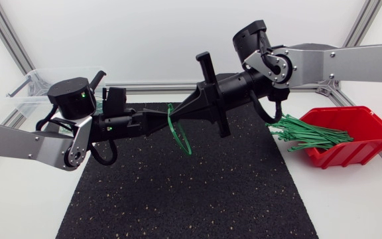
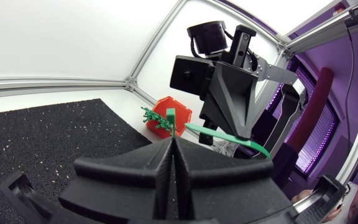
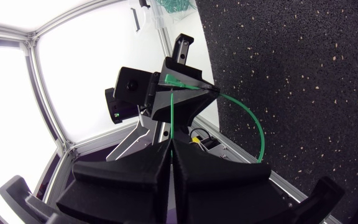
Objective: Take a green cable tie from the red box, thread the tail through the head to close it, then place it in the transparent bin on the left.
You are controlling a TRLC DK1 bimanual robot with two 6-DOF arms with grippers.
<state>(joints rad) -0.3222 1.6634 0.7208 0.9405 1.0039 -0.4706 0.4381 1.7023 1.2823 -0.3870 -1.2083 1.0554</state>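
Only the head view showed us the whole layout: the left gripper (image 1: pixel 160 117) and the right gripper (image 1: pixel 178 114) met tip to tip above the back of the black rubber mat (image 1: pixel 191 192), with the green plastic cable tie (image 1: pixel 175 136) hanging in a loop just below them. The left wrist view added that the left gripper's fingers were clenched on one end of the tie, a short green stub standing up from between them, while the flat strap ran on beneath the right gripper. The right wrist view showed the right gripper pinched on the strap edge-on, the strap running from its fingers to the left gripper and a green arc bowing out beside them. The grippers were well apart from the red plastic box (image 1: pixel 360 143) at the right, whose bundle of green ties (image 1: pixel 307 136) spilled over its open side. They were also well apart from the transparent plastic bin (image 1: pixel 25 93) at the back left. The mat stretched wide toward the near edge of the white table (image 1: pixel 363 206). The left arm hid part of the bin. We could not tell whether the tail had passed through the head.
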